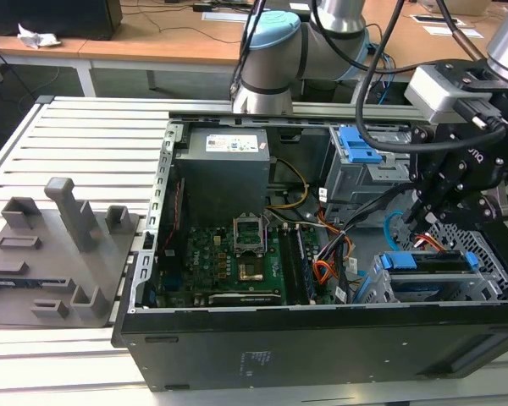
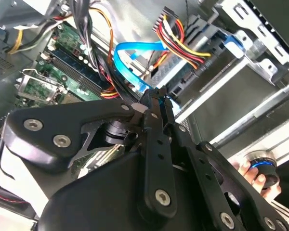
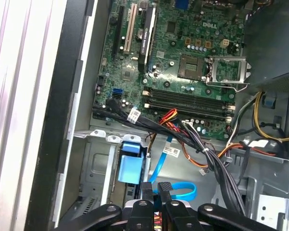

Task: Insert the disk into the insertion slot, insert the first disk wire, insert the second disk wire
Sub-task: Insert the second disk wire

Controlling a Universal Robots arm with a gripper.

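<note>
While the open computer case [image 1: 322, 338] lies on its side on a slatted table [image 1: 85, 135], the robot arm's gripper [image 1: 423, 211] hangs over the drive cage [image 1: 491, 254] at the exterior view's right, its fingers [image 2: 156, 103] pinched together on the plug end of the light blue cable [image 2: 130, 50]. The disk [image 1: 427, 262], a flat drive in a bright blue carrier, already sits inside the cage, only its blue edge and dark rear showing. From the held plug the blue cable curves back in a slim flat loop toward the green circuit board [image 3: 183, 48], and in the first wrist view the same loop [image 3: 183, 190] lies just in front of the fingertips. A bundle of red, orange and black wires [image 2: 180, 41] runs toward the back of the disk just beside it (whether its plug is seated there cannot be made out). As a judgement, the risk lies in the crowding: the plug is small and thin, and a slight tilt in the grip could make it catch the connector's edge instead of sliding home. The springy loop might also pull the plug askew or snag the neighbouring wires, and pressing on a misaligned plug could bend it or nudge the disk in its cage.
</note>
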